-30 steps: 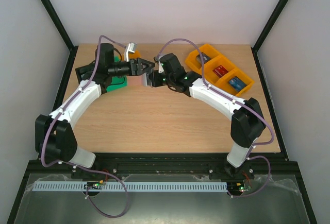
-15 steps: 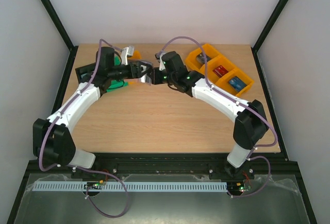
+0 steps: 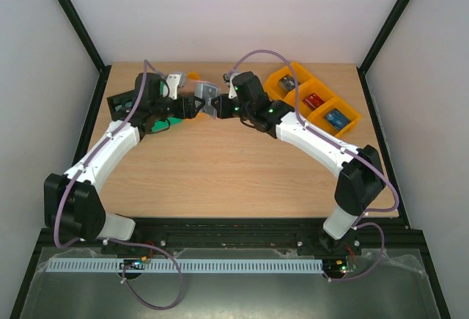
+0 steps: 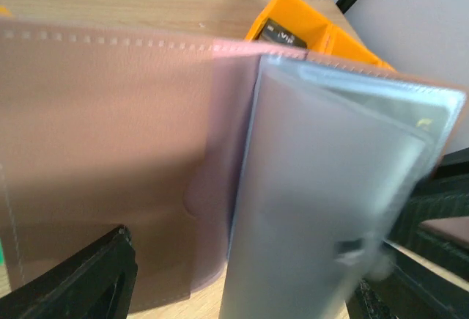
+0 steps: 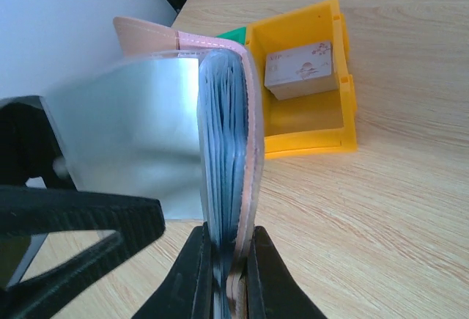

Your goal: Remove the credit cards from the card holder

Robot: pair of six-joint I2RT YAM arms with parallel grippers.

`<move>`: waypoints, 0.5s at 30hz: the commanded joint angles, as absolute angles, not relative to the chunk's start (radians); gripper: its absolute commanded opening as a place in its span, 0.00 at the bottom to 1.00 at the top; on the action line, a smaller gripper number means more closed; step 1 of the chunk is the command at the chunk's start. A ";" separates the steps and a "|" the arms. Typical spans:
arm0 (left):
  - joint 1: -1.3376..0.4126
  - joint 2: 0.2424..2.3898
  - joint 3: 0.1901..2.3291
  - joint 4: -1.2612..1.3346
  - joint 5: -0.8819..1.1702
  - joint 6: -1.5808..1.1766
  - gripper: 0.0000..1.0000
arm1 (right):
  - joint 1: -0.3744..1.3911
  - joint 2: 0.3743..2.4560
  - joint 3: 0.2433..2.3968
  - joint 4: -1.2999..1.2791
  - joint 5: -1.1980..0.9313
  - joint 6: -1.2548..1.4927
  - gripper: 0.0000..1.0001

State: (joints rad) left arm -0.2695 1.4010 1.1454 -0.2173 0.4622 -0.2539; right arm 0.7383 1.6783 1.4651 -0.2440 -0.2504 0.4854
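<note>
- Two black fingers point(image 5: 189, 275) of the right gripper point(image 5: 223, 254) are pressed together on one edge of the tan-brown bifold card holder point(image 5: 220, 114). It fans open beyond their tips, towards the other arm.
- We find the left gripper point(image 4: 242, 279) with its fingers point(image 4: 88, 282) spread wide. The holder's brown panel and a grey translucent plastic sleeve point(image 4: 322, 187) lie between them, and we cannot tell whether they touch it.
- From above, we see the holder held in the air between both grippers, over the far part of the light wooden table point(image 3: 220, 165).
- Beyond it sits a small yellow plastic bin point(image 5: 344, 114) with a little pale box point(image 5: 300, 70) inside.
</note>
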 commanded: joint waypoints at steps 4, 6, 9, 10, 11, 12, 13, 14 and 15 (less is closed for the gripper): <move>-0.273 1.386 1.075 -0.215 0.417 -0.165 0.79 | 0.741 1.622 1.465 -0.233 -0.227 0.521 0.02; -0.273 1.377 1.062 -0.215 0.396 -0.142 0.81 | 0.741 1.624 1.473 -0.242 -0.230 0.529 0.01; -0.273 1.365 1.037 -0.213 0.380 -0.125 0.84 | 0.742 1.617 1.469 -0.241 -0.240 0.550 0.02; -0.272 1.357 1.023 -0.205 0.377 -0.131 0.85 | 0.742 1.612 1.465 -0.233 -0.245 0.559 0.01; -0.271 1.342 1.003 -0.194 0.381 -0.140 0.85 | 0.742 1.605 1.457 -0.224 -0.252 0.568 0.01; -0.270 1.328 0.985 -0.176 0.391 -0.148 0.85 | 0.742 1.598 1.448 -0.216 -0.257 0.577 0.02; -0.270 1.319 0.974 -0.166 0.399 -0.150 0.85 | 0.742 1.590 1.438 -0.209 -0.260 0.585 0.02; -0.270 1.311 0.969 -0.163 0.405 -0.153 0.85 | 0.742 1.583 1.430 -0.205 -0.261 0.592 0.02; -0.271 1.307 0.967 -0.165 0.407 -0.157 0.85 | 0.742 1.577 1.424 -0.205 -0.261 0.599 0.02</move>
